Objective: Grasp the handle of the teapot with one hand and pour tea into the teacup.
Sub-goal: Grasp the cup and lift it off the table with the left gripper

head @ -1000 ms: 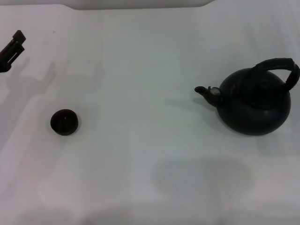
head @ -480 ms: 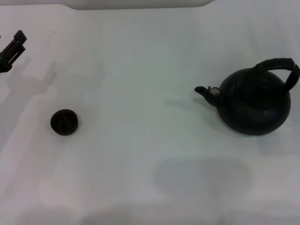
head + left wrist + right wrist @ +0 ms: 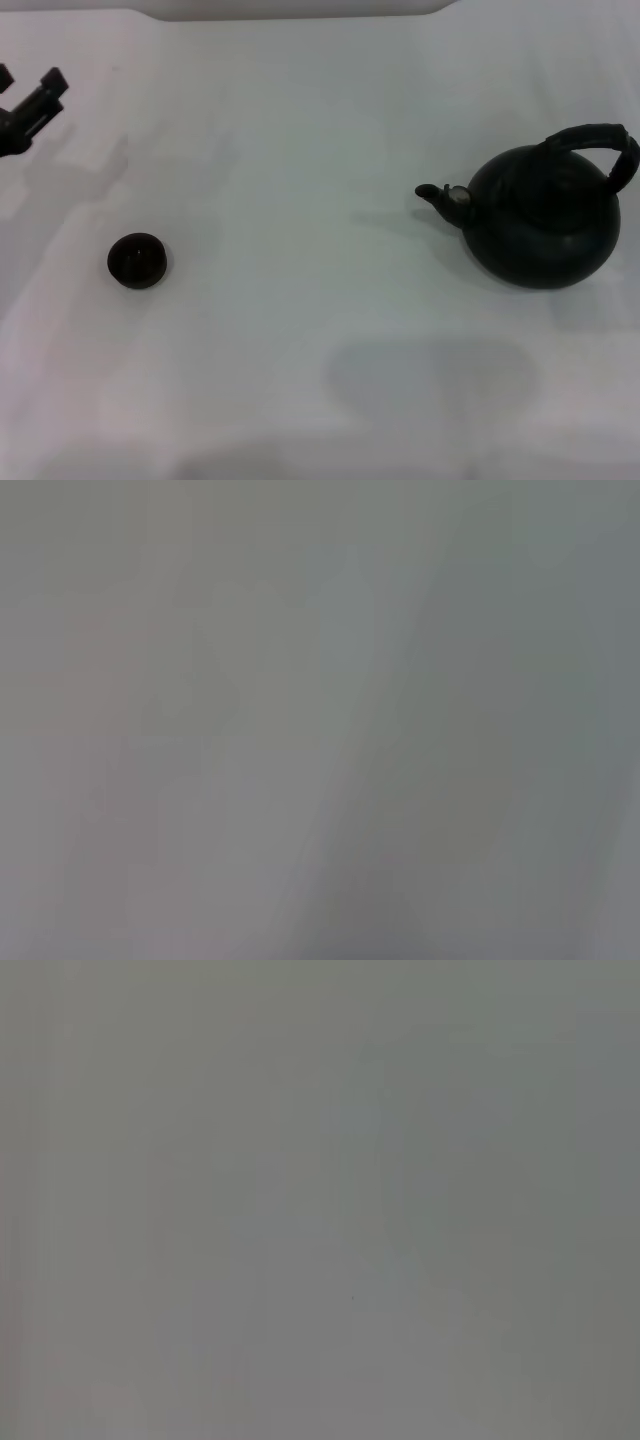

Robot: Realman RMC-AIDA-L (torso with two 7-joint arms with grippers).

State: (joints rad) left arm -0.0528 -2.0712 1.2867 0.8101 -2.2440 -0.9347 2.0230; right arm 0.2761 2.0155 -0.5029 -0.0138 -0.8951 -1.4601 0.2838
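Teapot (image 3: 541, 221) is sitting upright on the right of the white table (image 3: 300, 150), handle (image 3: 600, 143) arching over it, spout pointing left. Teacup (image 3: 137, 260) is resting well apart on the near left. My left pincer (image 3: 25, 88) is hovering spread at the far left edge, holding nothing.

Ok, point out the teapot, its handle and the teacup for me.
teapot (image 3: 545, 225): head view, on the front of its round black body.
handle (image 3: 590, 133): head view, on the top of the arched hoop.
teacup (image 3: 137, 260): head view, on the middle of the small cup.
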